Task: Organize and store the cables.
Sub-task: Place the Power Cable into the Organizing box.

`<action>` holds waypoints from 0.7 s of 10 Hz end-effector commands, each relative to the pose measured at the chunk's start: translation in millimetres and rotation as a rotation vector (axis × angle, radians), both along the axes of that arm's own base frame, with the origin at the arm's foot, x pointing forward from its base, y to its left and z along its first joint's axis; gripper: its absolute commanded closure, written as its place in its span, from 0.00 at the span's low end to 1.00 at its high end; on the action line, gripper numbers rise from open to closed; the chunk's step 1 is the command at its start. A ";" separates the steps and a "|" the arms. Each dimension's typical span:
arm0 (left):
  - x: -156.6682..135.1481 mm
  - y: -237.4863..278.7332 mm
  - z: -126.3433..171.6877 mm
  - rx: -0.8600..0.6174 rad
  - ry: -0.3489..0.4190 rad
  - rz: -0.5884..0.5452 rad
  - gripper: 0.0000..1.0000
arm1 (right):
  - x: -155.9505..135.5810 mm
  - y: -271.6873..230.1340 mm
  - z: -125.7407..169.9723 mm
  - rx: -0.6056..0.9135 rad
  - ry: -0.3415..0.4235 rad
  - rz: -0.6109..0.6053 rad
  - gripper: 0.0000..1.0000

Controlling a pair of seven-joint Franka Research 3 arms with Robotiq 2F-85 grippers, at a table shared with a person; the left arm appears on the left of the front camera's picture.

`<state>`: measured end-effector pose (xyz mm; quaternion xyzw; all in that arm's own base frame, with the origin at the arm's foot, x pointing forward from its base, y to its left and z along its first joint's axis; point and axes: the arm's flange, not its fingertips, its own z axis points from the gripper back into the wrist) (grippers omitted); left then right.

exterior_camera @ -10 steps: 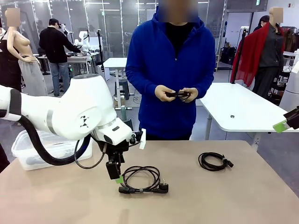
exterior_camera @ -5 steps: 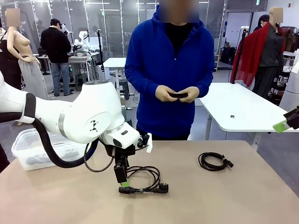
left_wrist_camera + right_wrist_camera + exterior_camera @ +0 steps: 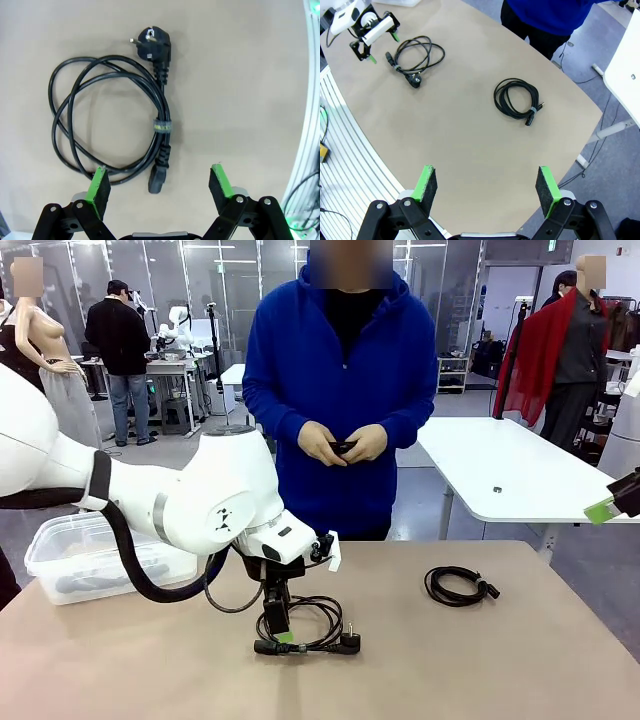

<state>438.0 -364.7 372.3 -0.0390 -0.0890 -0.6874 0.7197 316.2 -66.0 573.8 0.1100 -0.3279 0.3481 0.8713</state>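
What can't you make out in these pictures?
Front view: the clear bin's contents, partly behind the left arm and hazy through its wall.
Front view: the dark thing in the person's hands, mostly covered by them and too small.
Left wrist view: whether the left fingers touch the power cable; one finger covers part of the loop.

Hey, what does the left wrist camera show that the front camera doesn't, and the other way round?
Left wrist view adds: a band tying the coiled power cable, and the open left hand with green pads spread wide either side of the cable's socket end.
Front view adds: a second coiled cable farther right, a clear bin at the table's left, and a person in blue holding something small and dark.
Shared: the power cable, the tan table, and the left hand over the coil.
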 end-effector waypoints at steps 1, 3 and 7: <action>7.5 -10.8 -10.6 0.002 -0.010 0.018 0.00 | -0.4 -1.8 -1.1 0.002 -0.002 0.005 0.00; 7.5 -19.1 -19.5 0.031 0.016 0.035 0.00 | -0.4 -1.8 -1.1 0.002 -0.002 0.005 0.00; 12.9 -32.0 -41.0 0.028 0.028 -0.007 0.00 | -0.4 -1.8 -1.1 0.002 -0.002 0.005 0.00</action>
